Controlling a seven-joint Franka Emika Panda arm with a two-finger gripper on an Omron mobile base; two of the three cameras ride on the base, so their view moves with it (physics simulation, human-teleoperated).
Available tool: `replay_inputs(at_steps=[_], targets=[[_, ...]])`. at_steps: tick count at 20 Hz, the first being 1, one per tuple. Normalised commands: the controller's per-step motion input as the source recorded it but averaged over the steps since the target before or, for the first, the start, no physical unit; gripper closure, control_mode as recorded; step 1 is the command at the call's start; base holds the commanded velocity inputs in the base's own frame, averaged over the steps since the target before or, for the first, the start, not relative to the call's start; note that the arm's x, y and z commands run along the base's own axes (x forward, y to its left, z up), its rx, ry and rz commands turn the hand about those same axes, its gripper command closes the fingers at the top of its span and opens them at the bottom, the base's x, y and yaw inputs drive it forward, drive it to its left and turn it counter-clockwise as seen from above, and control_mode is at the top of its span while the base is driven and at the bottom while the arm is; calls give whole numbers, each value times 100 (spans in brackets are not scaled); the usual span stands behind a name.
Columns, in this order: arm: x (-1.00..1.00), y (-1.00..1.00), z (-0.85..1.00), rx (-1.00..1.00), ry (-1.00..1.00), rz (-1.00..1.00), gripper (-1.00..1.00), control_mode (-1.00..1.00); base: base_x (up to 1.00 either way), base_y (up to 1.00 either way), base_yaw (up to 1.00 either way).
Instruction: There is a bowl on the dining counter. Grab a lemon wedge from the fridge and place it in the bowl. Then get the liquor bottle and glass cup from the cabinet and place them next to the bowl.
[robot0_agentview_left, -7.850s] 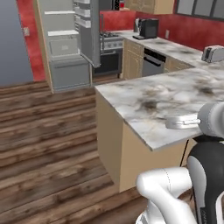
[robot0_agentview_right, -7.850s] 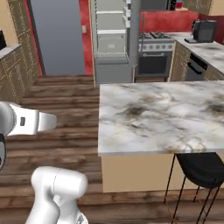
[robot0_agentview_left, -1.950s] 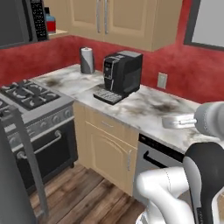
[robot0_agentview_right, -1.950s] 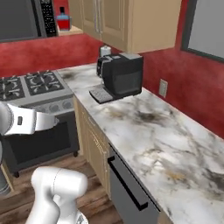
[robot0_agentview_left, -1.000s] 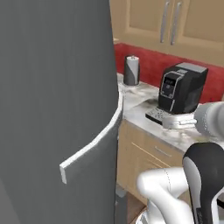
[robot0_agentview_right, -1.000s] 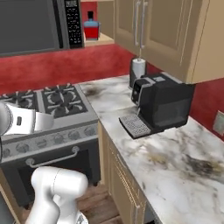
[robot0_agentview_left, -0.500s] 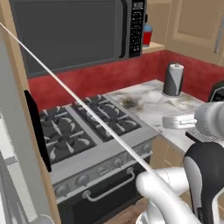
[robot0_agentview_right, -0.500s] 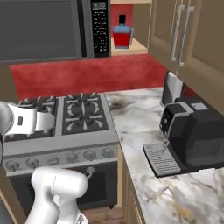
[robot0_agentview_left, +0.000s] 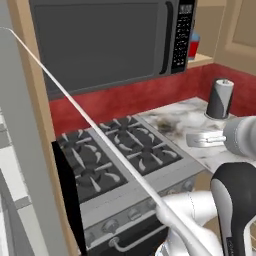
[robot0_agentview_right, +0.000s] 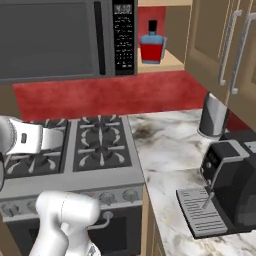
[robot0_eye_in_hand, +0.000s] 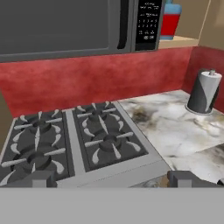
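Note:
The liquor bottle, blue-bodied with a red label and black cap, stands on the open shelf of the tan cabinet just right of the microwave. It also shows as the bottle and the bottle, partly behind the microwave's edge. My gripper hangs open and empty over the stove, well below and short of the bottle. Its fingertips stand wide apart, and the same gripper points left over the counter edge. The bowl, dining counter, lemon wedge and glass cup are out of view.
A dark grey microwave hangs above a gas stove. A grey canister and a black coffee machine stand on the marbled counter. Closed cabinet doors are on the right. A grey fridge door fills the left.
The whole picture has shifted with the base: microwave, stove and shelf now sit closer and more central. The gripper has stayed open and empty.

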Motion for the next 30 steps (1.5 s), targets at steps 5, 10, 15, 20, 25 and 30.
replay_inputs(at_steps=[5, 10, 15, 20, 25, 30], targets=[[0, 0, 0, 0, 0, 0, -100, 100, 58, -5, 4], [0, 0, 0, 0, 0, 0, -100, 100, 61, -25, 23], [0, 0, 0, 0, 0, 0, -100, 100, 52, -35, 32], [0, 0, 0, 0, 0, 0, -100, 100, 40, -43, 34], [0, 0, 0, 0, 0, 0, -100, 100, 31, -48, 33], [0, 0, 0, 0, 0, 0, -100, 100, 27, -52, 27]])
